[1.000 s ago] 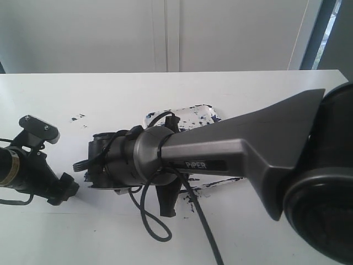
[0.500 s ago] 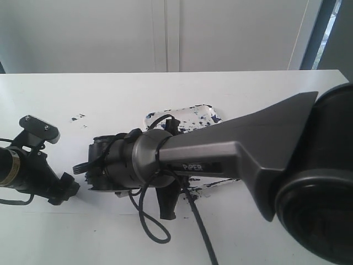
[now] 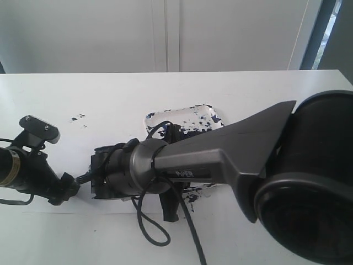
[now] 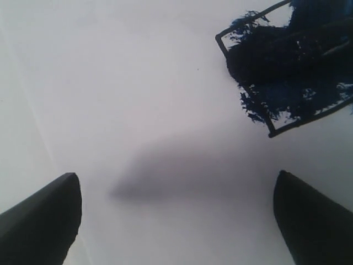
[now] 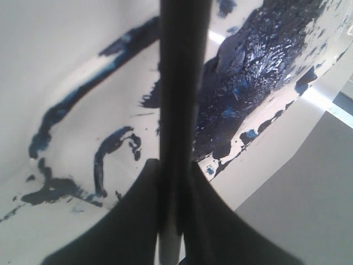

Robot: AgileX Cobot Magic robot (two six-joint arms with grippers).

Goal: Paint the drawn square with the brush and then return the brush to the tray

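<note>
The right arm (image 3: 231, 154) lies nearest the exterior camera and sweeps from the right edge to the middle, covering much of the table (image 3: 248, 94). A black cable (image 3: 150, 223) loops beneath it. The right gripper (image 5: 175, 165) has its jaws pressed tight onto the brush (image 5: 182, 83), a thin black shaft that runs out past the picture's edge, so neither tip shows. Just behind the shaft is the tray (image 5: 77, 66), white and blotched with a glossy blue-black paint patch (image 5: 259, 61). In the exterior view only the tray's far rim (image 3: 204, 113) and a few smeared bits below the arm show.

On the left, the left gripper (image 4: 176, 175) hangs with its jaws spread wide and nothing between them, bare white surface all round. The drawn square (image 4: 281, 72) sits beyond it, well apart, its black outline smeared dark blue inside and cut off by the picture's border. The exterior view hides the square behind the right wrist. Farther back, small paint specks (image 3: 77, 117) dot open table.
</note>
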